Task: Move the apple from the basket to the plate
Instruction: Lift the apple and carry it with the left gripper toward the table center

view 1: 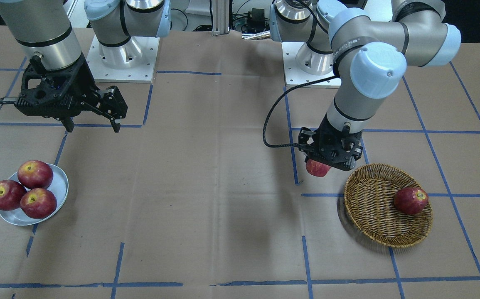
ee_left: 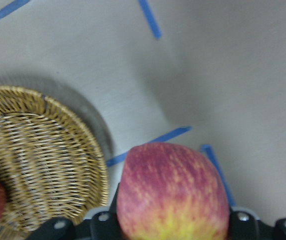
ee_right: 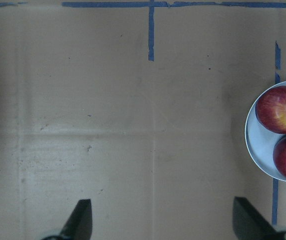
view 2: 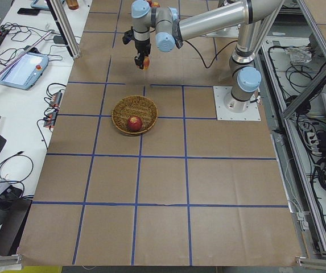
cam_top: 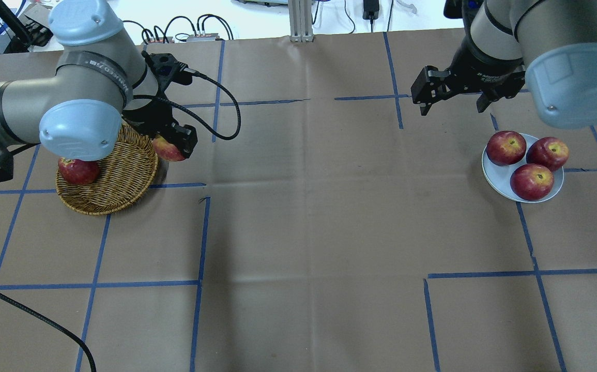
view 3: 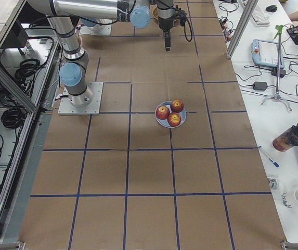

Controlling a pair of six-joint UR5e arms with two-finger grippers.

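Observation:
My left gripper (view 1: 321,165) is shut on the pinkish-red apple (view 1: 318,168) and holds it in the air just beside the wicker basket (view 1: 372,207), outside its rim. The apple fills the bottom of the left wrist view (ee_left: 172,192), with the basket (ee_left: 38,150) at the left. It also shows in the overhead view (cam_top: 166,149) beside the basket (cam_top: 117,181). The white-grey plate (view 1: 59,187) sits far across the table and holds three deep-red apples (view 1: 35,174). My right gripper (view 1: 92,126) is open and empty, high above the table behind the plate (cam_top: 554,191).
A dark red apple (view 1: 410,200) lies in the basket. The brown paper table top (view 1: 223,187) between basket and plate carries only blue tape lines. The arm bases (view 1: 121,58) stand at the robot's edge.

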